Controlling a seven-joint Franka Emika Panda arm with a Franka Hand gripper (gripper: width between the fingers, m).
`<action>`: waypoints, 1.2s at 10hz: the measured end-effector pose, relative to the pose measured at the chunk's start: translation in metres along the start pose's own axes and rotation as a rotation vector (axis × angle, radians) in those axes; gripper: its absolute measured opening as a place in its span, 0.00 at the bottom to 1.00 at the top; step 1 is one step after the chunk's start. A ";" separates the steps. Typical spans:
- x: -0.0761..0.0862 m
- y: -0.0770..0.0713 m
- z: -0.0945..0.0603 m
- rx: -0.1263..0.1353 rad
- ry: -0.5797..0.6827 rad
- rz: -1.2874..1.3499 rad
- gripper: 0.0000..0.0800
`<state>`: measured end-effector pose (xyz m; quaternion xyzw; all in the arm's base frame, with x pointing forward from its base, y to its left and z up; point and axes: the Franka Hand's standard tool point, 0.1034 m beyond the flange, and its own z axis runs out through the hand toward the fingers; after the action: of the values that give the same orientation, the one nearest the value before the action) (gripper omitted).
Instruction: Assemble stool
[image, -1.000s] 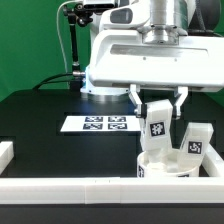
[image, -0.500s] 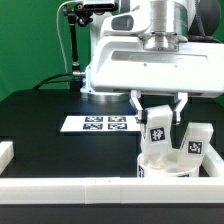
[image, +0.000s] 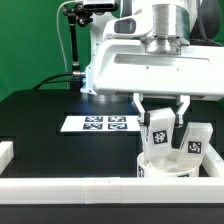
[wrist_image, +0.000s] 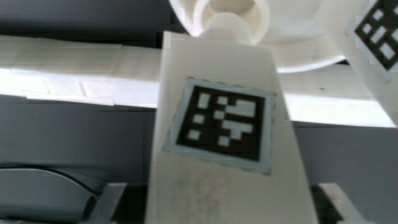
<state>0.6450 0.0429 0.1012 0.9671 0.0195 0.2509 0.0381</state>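
Tool (image: 159, 122) clamped on white stool leg (image: 158, 128), fingers (image: 179, 110) pressing flanks on both sides, leg upright directly below tool. Leg's lower end over round seat disc (image: 165, 166); whether it touches disc cannot be told. Second leg (image: 193, 144) leans outward on disc, just beside tool on exterior view's right. Disc sits on black bench (image: 50, 125) against white border bar (image: 100, 190). Marker board (image: 100, 124) lies beyond tool. Leg looks rigid, light, smooth plastic; likely slippery, so flat side faces suit grip, well above the end meeting the disc.
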 end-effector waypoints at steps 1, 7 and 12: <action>0.000 0.000 0.000 0.000 0.003 -0.001 0.41; 0.003 -0.001 -0.002 0.002 0.006 -0.003 0.41; -0.009 -0.004 -0.004 0.005 -0.003 -0.008 0.41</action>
<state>0.6347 0.0470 0.0998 0.9675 0.0241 0.2490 0.0367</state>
